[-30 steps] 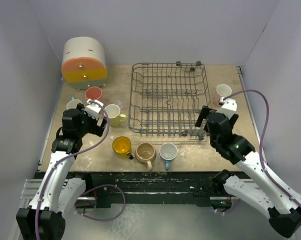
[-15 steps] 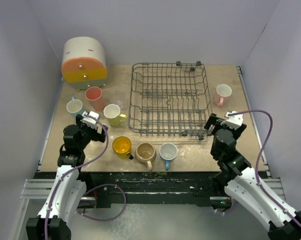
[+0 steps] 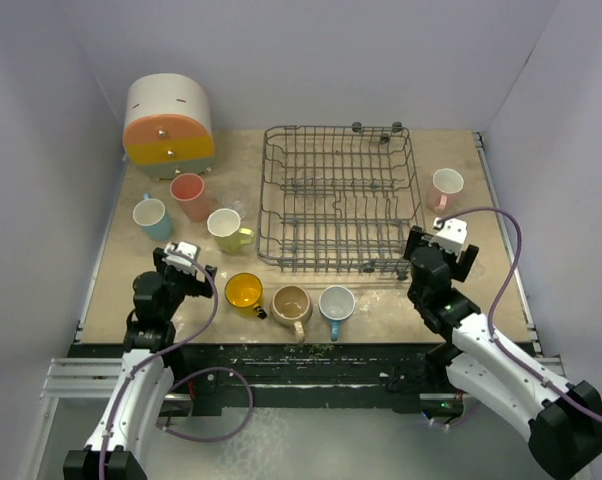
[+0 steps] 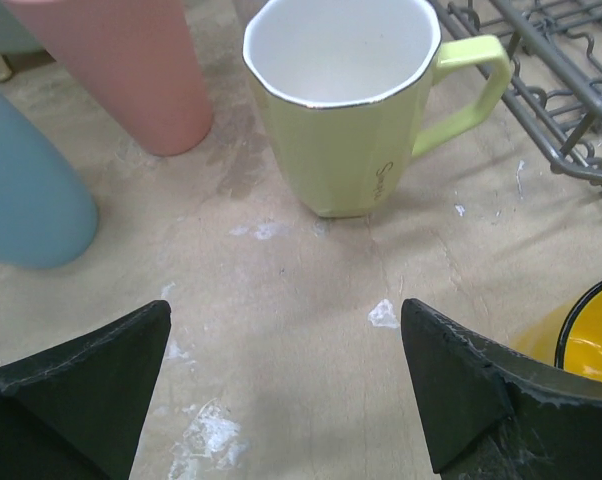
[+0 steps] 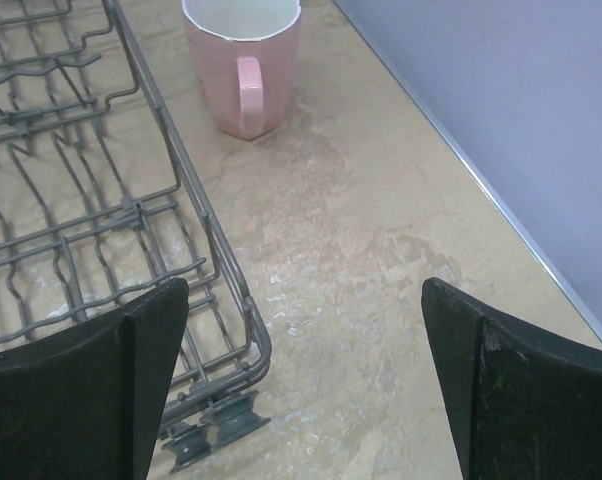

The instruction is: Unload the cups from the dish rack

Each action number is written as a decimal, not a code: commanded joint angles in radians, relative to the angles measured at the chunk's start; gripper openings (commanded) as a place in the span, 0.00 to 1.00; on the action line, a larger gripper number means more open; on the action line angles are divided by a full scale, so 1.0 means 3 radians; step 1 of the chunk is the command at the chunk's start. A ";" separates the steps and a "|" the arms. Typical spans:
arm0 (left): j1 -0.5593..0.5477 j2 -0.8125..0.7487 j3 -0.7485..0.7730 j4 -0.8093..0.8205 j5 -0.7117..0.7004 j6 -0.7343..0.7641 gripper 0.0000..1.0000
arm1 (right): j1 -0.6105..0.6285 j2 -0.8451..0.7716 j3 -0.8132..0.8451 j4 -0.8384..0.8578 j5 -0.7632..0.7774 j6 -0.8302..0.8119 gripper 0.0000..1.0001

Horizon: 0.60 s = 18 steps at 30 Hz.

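from above, we see the dish rack [image 3: 336, 200] on the table [image 3: 481, 200], a yellow mug [image 3: 243, 291] near its front. left wrist: our left gripper [image 4: 286, 330] is spread wide before the yellow-green mug [image 4: 341, 110]. right wrist: our right gripper [image 5: 306, 300] is spread too, pink mug [image 5: 243, 65] beside the rack.

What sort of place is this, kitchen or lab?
Probably a lab test cell, not a kitchen: plain pale walls box in a scuffed table, robot arms are mounted at its edge, and the dish rack and cups look like props.
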 commanded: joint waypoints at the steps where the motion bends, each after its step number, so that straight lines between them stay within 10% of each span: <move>1: 0.0016 0.0031 -0.0067 0.0415 -0.0063 -0.0110 0.99 | -0.0011 0.0189 0.0039 0.0225 0.0371 0.0165 1.00; 10: 0.0017 -0.0162 -0.0183 0.0411 -0.0475 -0.0275 0.99 | -0.0006 0.0883 0.0198 0.0041 0.0662 0.0570 1.00; 18: 0.0017 0.0023 -0.0145 0.0485 -0.0633 -0.0329 0.99 | -0.0008 0.0360 -0.0314 0.0783 0.0119 -0.0077 1.00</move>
